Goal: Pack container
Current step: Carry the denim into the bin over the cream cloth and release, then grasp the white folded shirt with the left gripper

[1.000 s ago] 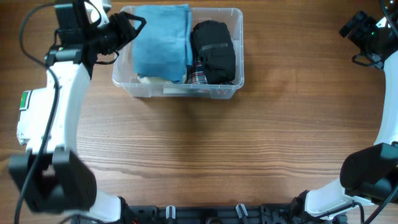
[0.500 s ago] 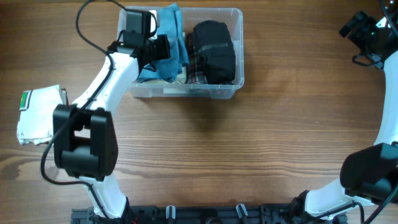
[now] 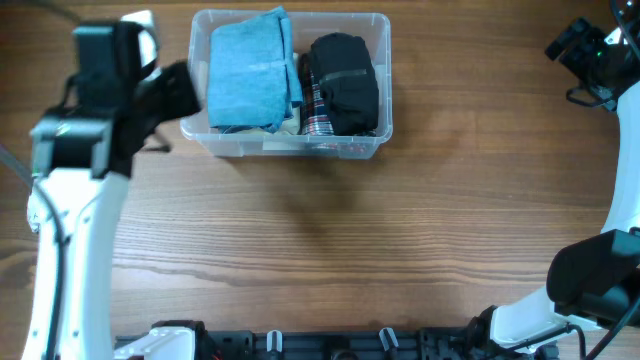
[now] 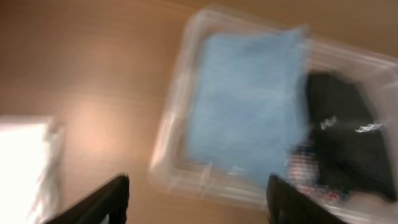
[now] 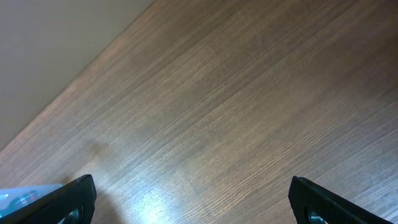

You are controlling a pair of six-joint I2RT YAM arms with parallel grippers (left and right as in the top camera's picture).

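The container (image 3: 290,147) sits at the table's (image 3: 320,250) far edge, already holding a folded blue cloth (image 3: 248,68), a plaid piece (image 3: 318,105) and a black garment (image 3: 345,85). My left fingers (image 4: 109,202) hover above it, partly open and empty. My right fingers (image 5: 71,199) gape empty, well apart. Packing is not done yet.
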